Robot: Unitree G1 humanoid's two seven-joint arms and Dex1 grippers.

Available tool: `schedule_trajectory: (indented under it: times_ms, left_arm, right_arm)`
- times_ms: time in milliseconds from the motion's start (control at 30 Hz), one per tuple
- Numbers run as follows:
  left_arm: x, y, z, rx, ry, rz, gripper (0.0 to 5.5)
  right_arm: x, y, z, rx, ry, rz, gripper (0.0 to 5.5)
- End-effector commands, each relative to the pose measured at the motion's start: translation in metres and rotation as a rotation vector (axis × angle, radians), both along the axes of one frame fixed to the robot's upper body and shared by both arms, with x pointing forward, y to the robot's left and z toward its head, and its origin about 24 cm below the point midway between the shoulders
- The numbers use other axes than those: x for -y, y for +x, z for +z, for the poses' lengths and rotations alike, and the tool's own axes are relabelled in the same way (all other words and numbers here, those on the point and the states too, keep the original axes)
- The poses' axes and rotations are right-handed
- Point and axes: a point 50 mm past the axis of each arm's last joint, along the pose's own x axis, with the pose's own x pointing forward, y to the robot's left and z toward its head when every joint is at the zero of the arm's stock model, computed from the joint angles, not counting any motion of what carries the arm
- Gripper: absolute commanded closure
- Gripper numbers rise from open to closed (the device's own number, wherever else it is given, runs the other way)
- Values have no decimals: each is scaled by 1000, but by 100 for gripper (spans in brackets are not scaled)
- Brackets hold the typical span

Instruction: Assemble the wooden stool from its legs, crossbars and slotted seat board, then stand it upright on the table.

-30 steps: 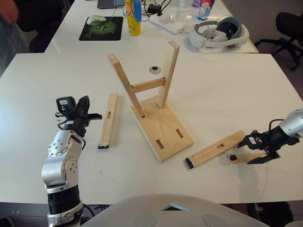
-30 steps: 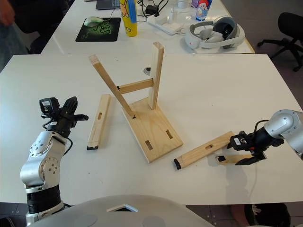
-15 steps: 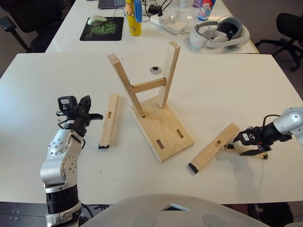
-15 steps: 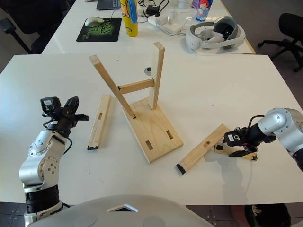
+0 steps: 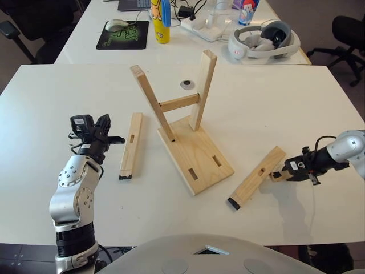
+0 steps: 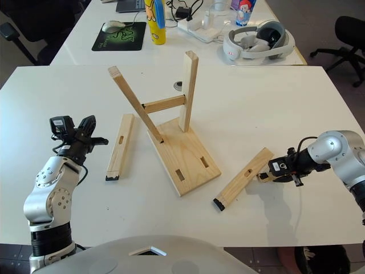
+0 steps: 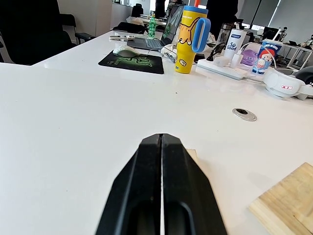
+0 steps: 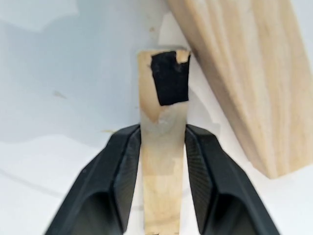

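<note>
The wooden stool is seen part-built near the middle of the white table (image 5: 296, 103). Its slotted seat board (image 5: 199, 157) lies flat, with two legs set into its far slots. The upright leg (image 5: 203, 85) stands almost straight, and the tilted leg (image 5: 149, 101) leans toward the robot's left. A fitted crossbar (image 5: 179, 103) is fixed between them. Two more slots are seen at the board's near end.

A left loose leg (image 5: 131, 145) lies flat just beside the board on the robot's left. A right loose leg (image 5: 256, 177) lies slantwise to the board's right, apart from it.

The right gripper (image 8: 162, 134) is held low at the table, at the far end of the right loose leg. Its fingers (image 8: 128, 152) are clamped on both sides of a small loose crossbar (image 8: 161, 166). The black-marked end of this crossbar lies against or just beside the leg's end; contact cannot be told.

The left gripper (image 7: 161, 141) is held above the table beside the left loose leg, with its fingers pressed together and nothing between them.

A mouse pad (image 5: 121, 33), a yellow cup (image 5: 161, 20) and a headset (image 5: 264, 40) are seen on the far table.
</note>
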Motion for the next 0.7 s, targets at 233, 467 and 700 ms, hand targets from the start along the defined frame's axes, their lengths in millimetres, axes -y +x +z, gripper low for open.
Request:
schedule_trajectory:
  times_ms: [233, 467, 700]
  left_arm:
    - [0, 11, 9, 23, 16, -39, 550]
    - [-1, 15, 11, 22, 20, -68, 550]
    - [-3, 17, 14, 9, 34, -103, 550]
  right_arm:
    - [-16, 122, 165, 666, 177, -237, 416]
    - [-79, 131, 170, 292, 1035, -260, 416]
    - [-66, 96, 168, -192, 1471, -363, 416]
